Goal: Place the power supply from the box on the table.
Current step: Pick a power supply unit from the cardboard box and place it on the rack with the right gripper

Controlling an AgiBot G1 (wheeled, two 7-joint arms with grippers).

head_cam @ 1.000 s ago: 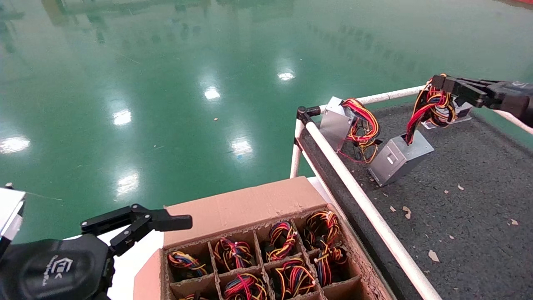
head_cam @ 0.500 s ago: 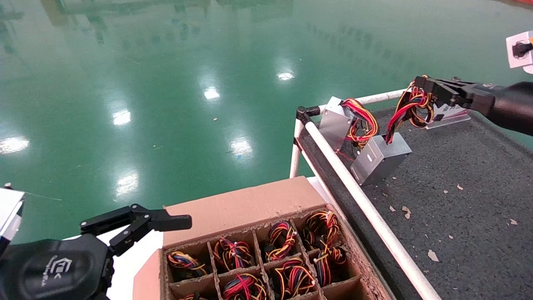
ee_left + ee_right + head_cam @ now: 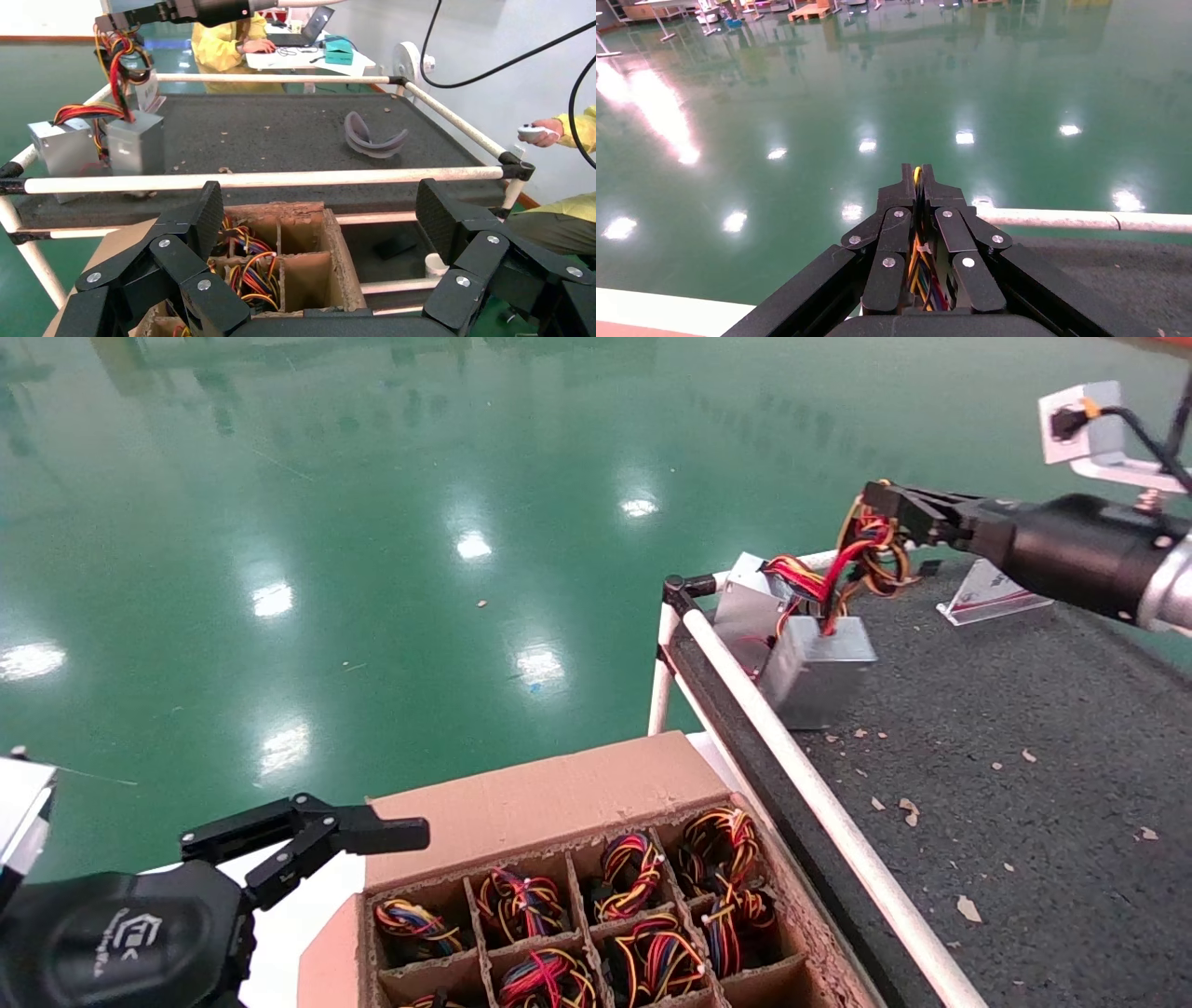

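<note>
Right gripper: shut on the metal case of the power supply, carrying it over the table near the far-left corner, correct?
Not quite. The right gripper is shut on the wire bundle, not the metal case; the power supply hangs below it by those wires. The head view shows this, and the right wrist view shows wires pinched between the fingers. The rest holds: it is over the table near the far-left corner.

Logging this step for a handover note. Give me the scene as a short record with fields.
right pincer: shut on the wire bundle of the power supply
power supply: hanging by its wires over the table, by its corner rail, next to a second power supply
left pincer: open, parked beside the box
box: cells hold wired units
</note>
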